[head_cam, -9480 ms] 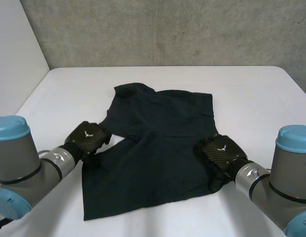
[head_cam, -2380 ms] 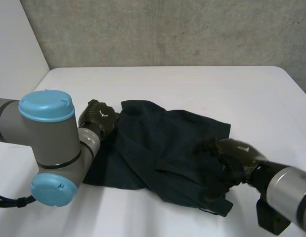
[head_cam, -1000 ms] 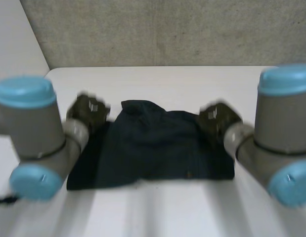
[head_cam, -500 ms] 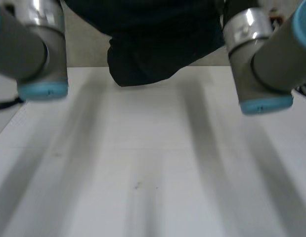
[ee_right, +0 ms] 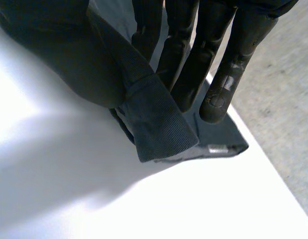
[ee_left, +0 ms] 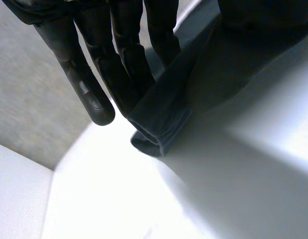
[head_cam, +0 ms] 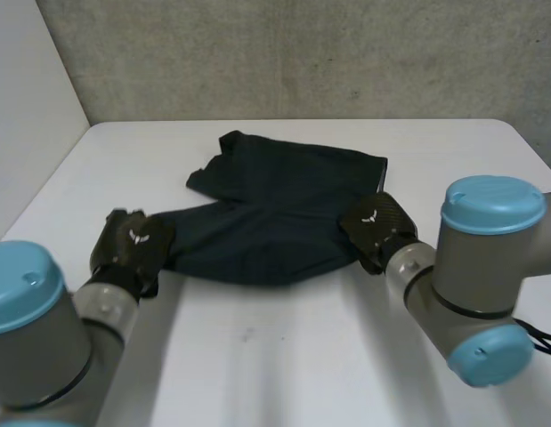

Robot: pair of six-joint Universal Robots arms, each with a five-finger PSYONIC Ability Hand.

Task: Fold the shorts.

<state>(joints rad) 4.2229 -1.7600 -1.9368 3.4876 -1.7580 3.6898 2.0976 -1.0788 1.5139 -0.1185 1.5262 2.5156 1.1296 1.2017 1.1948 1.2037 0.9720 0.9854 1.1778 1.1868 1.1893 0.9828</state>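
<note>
The dark navy shorts (head_cam: 284, 209) are stretched between my two hands, their near edge held up off the white table (head_cam: 284, 356). My left hand (head_cam: 131, 249) is at their near left corner. In the left wrist view its straight fingers (ee_left: 119, 64) pinch a rolled edge of the shorts (ee_left: 163, 124) against the thumb, which is under the cloth. My right hand (head_cam: 377, 229) is at the near right corner. In the right wrist view its fingers (ee_right: 218, 50) press a ribbed hem of the shorts (ee_right: 158, 129) against the cloth-covered thumb, low over the table.
A grey concrete wall (head_cam: 302, 53) runs behind the table's far edge. A pale wall (head_cam: 26, 116) stands at the left. Bare white tabletop lies in front of the shorts, between my two arms.
Half a second ago both arms held the shorts high in the air. Now the shorts are being lowered onto the table, with both hands holding their near corners a little above it.
</note>
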